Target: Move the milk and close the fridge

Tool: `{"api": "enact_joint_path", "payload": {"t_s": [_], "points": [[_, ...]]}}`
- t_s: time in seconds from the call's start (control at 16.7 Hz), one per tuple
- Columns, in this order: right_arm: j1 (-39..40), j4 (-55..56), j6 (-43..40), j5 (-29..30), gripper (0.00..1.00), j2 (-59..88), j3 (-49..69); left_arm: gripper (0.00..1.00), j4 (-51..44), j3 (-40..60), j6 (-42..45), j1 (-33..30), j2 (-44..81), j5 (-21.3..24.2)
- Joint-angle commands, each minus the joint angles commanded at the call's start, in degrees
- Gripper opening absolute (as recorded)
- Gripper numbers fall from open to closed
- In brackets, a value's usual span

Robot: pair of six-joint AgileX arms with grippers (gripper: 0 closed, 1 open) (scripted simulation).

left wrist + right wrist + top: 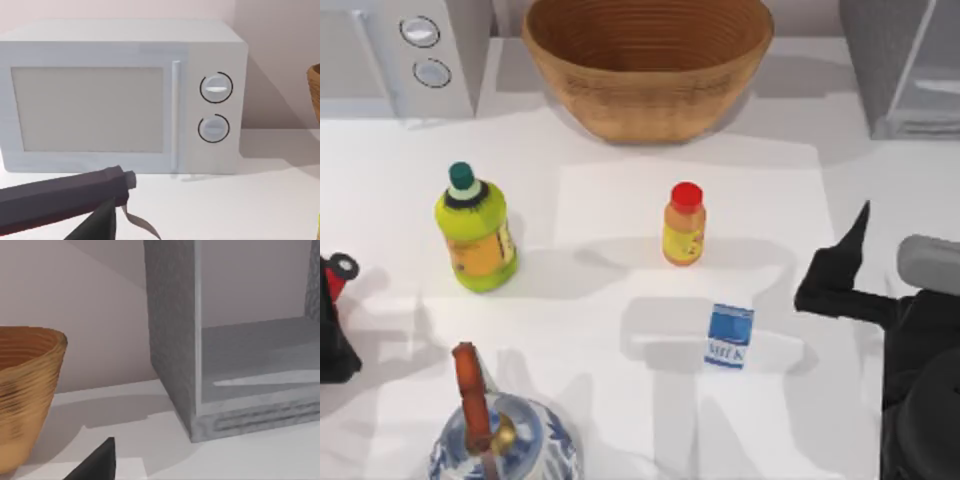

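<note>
The milk (730,337) is standing upright on the white table (620,220), a small blue carton with a white lower band, right of centre and toward the near side. An orange bottle (684,224) with a red cap is standing just beyond it, apart from it. The right gripper (840,270) is hanging just right of the carton, not touching it; I cannot tell how wide its fingers are. The fridge (905,65) is sitting open at the far right corner, its grey inside showing (250,355), with bare table in front of it. A basket (648,62) is sitting far centre. The left gripper (335,320) is sitting at the left edge, fingers unreadable.
</note>
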Motion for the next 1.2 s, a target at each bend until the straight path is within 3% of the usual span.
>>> {"api": "enact_joint_path", "payload": {"t_s": [0.3, 0.6, 1.2], "points": [[6.5, 12.6, 2.7, 9.8, 1.00, 29.8, 11.6, 1.00, 0.0, 0.0, 0.0, 0.0, 0.0, 0.0], [12.9, 22.0, 5.0, 14.6, 1.00, 51.1, 20.7, 1.00, 0.0, 0.0, 0.0, 0.0, 0.0, 0.0], [14.0, 25.5, 4.9, 14.7, 1.00, 57.5, 23.9, 1.00, 0.0, 0.0, 0.0, 0.0, 0.0, 0.0]]}}
